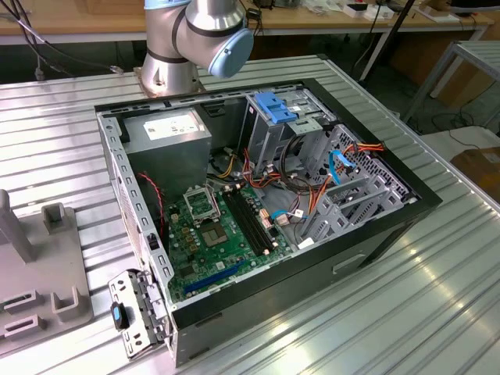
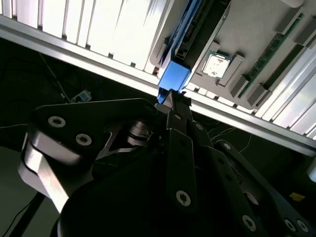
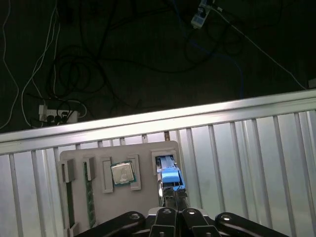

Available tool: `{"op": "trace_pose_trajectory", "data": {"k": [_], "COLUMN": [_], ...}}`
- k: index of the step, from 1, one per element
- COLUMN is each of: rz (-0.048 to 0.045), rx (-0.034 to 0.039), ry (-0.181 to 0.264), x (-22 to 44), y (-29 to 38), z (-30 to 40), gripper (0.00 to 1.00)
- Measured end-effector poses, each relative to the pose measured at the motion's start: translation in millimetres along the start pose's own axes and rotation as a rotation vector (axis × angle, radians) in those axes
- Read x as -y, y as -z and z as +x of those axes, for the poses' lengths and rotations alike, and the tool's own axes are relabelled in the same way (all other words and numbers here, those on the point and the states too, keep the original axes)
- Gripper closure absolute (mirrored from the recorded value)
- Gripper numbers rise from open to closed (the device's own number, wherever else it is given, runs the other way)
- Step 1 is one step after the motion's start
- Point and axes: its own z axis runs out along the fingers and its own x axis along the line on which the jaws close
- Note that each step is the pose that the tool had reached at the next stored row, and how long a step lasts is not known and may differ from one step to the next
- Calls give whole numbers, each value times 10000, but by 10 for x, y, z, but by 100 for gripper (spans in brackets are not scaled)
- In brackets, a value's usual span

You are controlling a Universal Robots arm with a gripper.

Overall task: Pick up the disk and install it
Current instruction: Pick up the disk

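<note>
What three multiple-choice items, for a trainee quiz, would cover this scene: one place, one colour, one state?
1. Where is the disk? A on a shelf; B in a slot of the holder; C in a drawer.
2. Its carrier is: A blue; B red; C yellow.
3. The case is: A wrapped; B closed; C open.
Answers: B, the disk stands in the grey holder, with the gripper at its end; A, blue in both wrist views; C, the motherboard shows inside.
</note>
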Motion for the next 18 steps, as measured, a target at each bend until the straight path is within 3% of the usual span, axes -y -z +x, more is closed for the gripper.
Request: {"op": "trace_pose_trajectory", "data": {"k": [18], "rz": [-2], "rx": [-3], "ry": [95], "x": [0], "y": [0], "z": [0], "gripper": [89]}}
